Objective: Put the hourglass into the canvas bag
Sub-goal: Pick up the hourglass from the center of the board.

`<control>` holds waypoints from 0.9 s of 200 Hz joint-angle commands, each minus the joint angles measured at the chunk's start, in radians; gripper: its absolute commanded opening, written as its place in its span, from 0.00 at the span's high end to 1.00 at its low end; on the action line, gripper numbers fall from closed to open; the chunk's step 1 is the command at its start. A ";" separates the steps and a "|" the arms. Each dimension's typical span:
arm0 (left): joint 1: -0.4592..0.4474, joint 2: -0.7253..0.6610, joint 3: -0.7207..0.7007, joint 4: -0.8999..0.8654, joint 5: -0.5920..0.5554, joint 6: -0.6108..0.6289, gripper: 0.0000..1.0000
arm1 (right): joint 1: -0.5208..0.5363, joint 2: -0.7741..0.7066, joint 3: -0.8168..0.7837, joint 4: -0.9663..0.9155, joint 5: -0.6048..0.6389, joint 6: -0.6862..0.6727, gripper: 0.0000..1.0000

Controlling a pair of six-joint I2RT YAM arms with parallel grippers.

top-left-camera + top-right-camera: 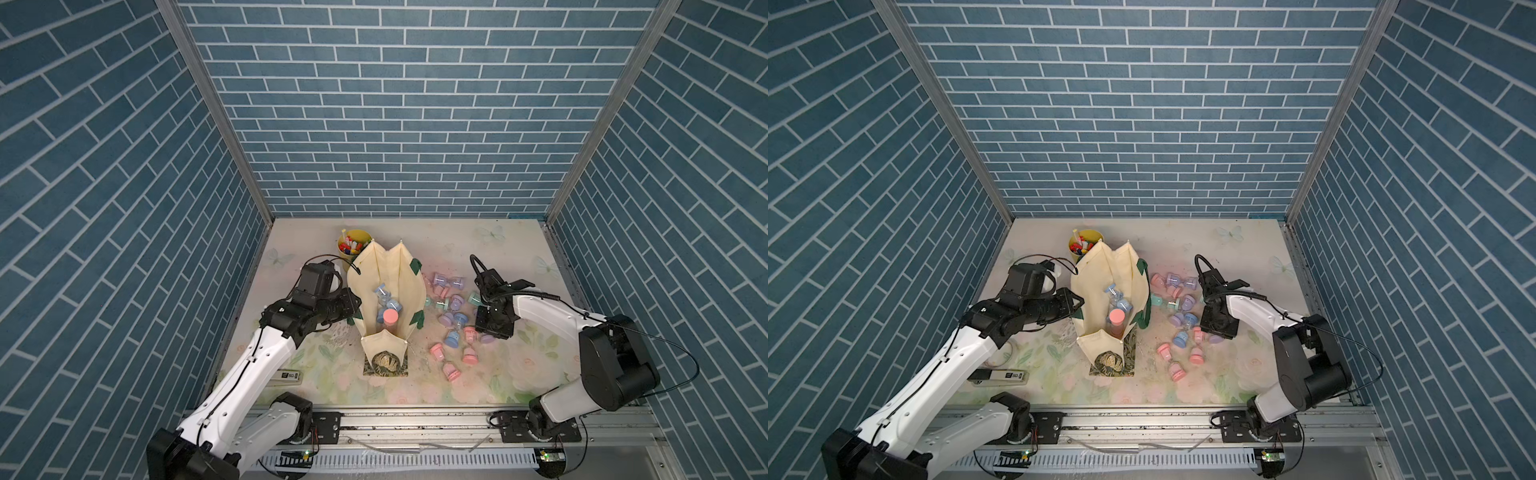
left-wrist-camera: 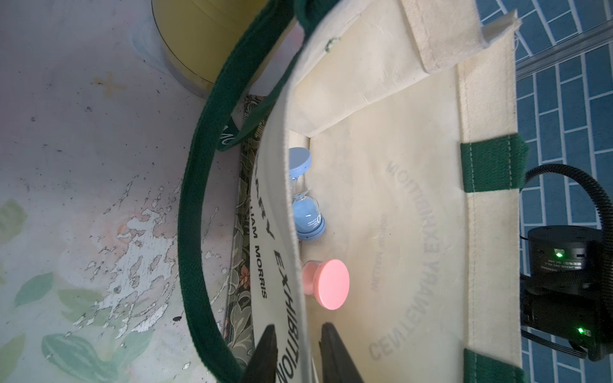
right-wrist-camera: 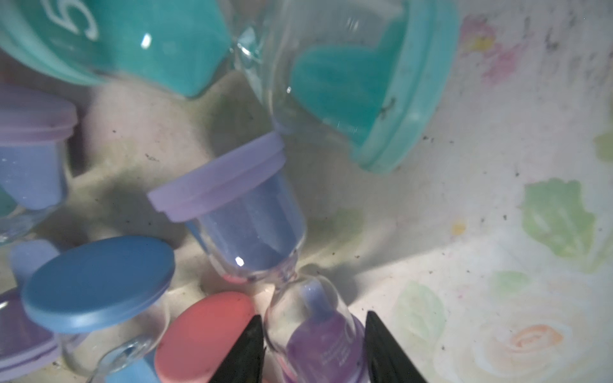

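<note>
In a top view, the right jaws point down into the loose pile on the surface point(image 1: 519, 374). The hourglass point(image 1: 487, 338) is directly beneath them, and the bag point(image 1: 399, 282) stands well off to their side, so the right arm is nearer. In the left wrist view, the left jaws pinch the bag's rim, with the open mouth ahead of them. In the right wrist view, the hourglass point(image 3: 252, 212) lies tilted with its long axis running straight ahead of the right jaws. They straddle its near bulb, but firm contact cannot be confirmed.

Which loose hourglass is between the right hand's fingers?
The purple hourglass lying on its side, its bulb between the right hand's fingers; the teal hourglass and blue hourglass lie outside them.
</note>
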 commanded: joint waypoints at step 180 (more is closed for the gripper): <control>0.006 -0.016 -0.036 0.018 0.001 -0.023 0.69 | -0.036 0.083 -0.033 0.077 -0.076 -0.020 0.74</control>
